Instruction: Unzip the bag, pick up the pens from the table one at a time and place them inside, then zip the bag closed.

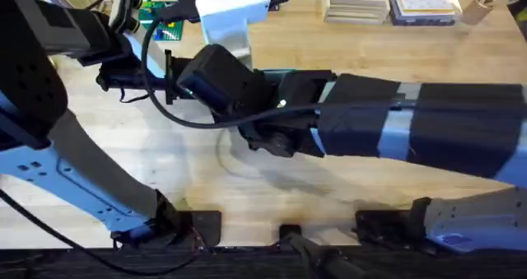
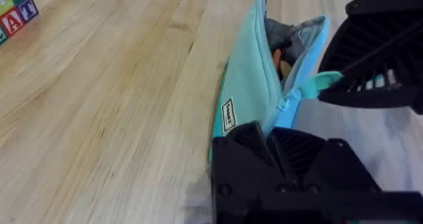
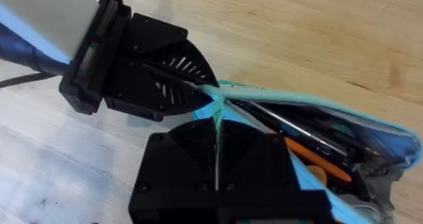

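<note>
The light blue bag lies on the wooden table with its zipper open. Inside the bag lie an orange pen and a black pen; a bit of the orange pen also shows through the opening. My left gripper is shut on the bag's end. My right gripper is shut on the teal pull tab, close against the left gripper. From overhead, both arms meet at mid-table and cover most of the bag.
Lettered toy blocks stand off to one side of the bag. Along the table's far edge are a stack of boxes and a clear case. Bare wood lies in front of the arms.
</note>
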`<state>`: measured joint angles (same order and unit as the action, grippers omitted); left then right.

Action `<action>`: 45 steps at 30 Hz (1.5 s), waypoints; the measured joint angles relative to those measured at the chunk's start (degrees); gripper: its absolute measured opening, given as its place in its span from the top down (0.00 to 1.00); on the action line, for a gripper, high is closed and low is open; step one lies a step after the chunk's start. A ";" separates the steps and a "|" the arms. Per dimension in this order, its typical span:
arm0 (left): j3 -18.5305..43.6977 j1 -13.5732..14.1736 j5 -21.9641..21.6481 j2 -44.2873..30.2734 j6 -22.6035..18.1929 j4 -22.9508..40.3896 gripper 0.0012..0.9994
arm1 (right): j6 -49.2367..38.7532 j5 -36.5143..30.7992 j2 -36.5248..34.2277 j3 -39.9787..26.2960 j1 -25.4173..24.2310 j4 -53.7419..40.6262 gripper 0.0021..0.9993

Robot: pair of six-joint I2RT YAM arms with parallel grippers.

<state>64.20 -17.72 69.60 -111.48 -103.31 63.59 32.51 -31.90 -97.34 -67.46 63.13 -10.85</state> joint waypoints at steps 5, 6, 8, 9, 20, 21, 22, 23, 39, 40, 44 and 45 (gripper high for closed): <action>0.00 0.00 -0.01 0.00 0.00 0.00 0.96 | -0.02 0.00 -0.01 0.00 -0.03 -0.21 0.97; 0.00 0.00 -0.02 0.00 0.00 0.00 0.96 | -0.02 0.00 0.00 0.00 -0.10 -0.58 0.97; 0.00 0.00 -0.02 0.00 0.00 0.00 0.96 | -0.17 0.02 0.00 0.00 -1.05 -2.78 0.97; 0.00 0.00 -0.04 0.00 0.00 -0.14 0.96 | -0.22 0.02 0.00 0.00 -1.46 -3.31 0.97; 0.00 0.02 -0.22 0.00 0.00 -0.24 0.96 | -0.67 0.88 0.00 0.00 -6.22 -4.57 0.97; 0.00 0.02 -0.20 0.00 0.00 -0.28 0.96 | -1.00 1.00 0.00 0.00 -6.53 -4.61 0.97; 0.00 0.02 -0.22 0.00 0.00 -0.31 0.96 | -1.39 1.10 0.00 0.00 -6.77 -4.61 0.97; 0.00 0.02 -0.22 0.00 0.00 -0.34 0.96 | -1.90 1.28 0.00 0.00 -6.99 -4.63 0.97; 0.00 0.13 -0.57 0.00 0.00 -0.37 0.96 | -5.57 1.31 0.00 -0.74 -10.94 -15.76 0.97; 0.00 0.13 -0.57 0.00 0.00 -0.37 0.96 | -5.57 1.31 0.00 -0.76 -11.13 -16.07 0.97; 0.00 0.17 -0.55 0.00 0.00 -0.37 0.96 | -5.55 1.55 0.00 -0.81 -11.74 -16.91 0.97; 0.00 0.17 -0.57 0.00 0.00 -0.38 0.96 | -5.56 1.53 0.00 -0.85 -11.90 -17.20 0.97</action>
<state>64.20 -17.54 69.04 -111.48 -103.31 63.21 26.95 -30.37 -97.34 -68.31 51.23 -28.06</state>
